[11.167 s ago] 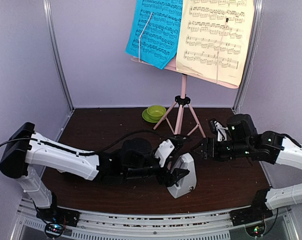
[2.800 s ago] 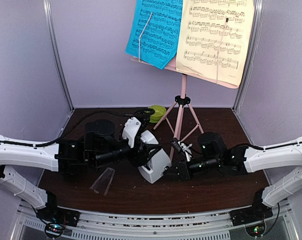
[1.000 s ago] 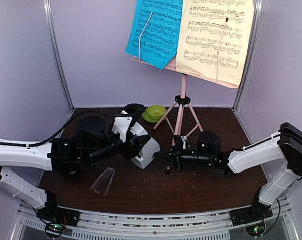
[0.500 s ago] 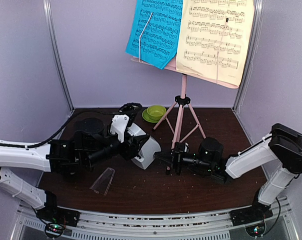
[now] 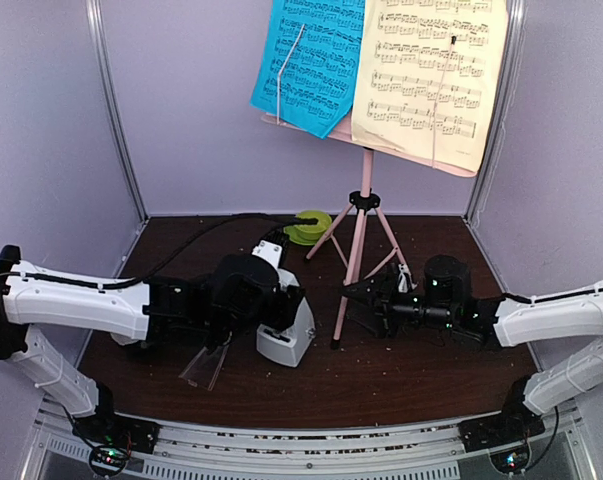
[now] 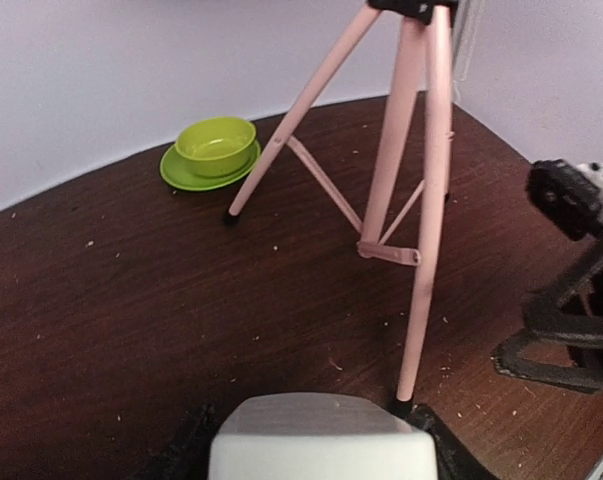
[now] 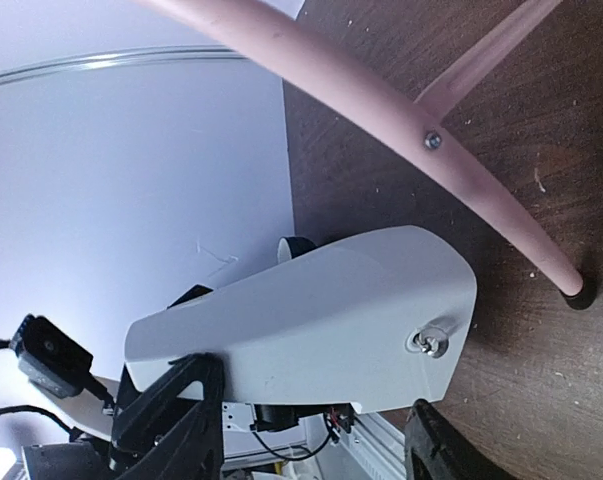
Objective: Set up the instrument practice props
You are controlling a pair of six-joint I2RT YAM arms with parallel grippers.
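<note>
left arm (image 5: 81,300) stretched inward gripping metronome (image 5: 289,338); right arm (image 5: 541,318) low, jaws apart.

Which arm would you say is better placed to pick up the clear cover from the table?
Probably the right: the right tool is open and empty, while the left tool grips the white metronome. The clear cover lies close by the left arm, though.
</note>
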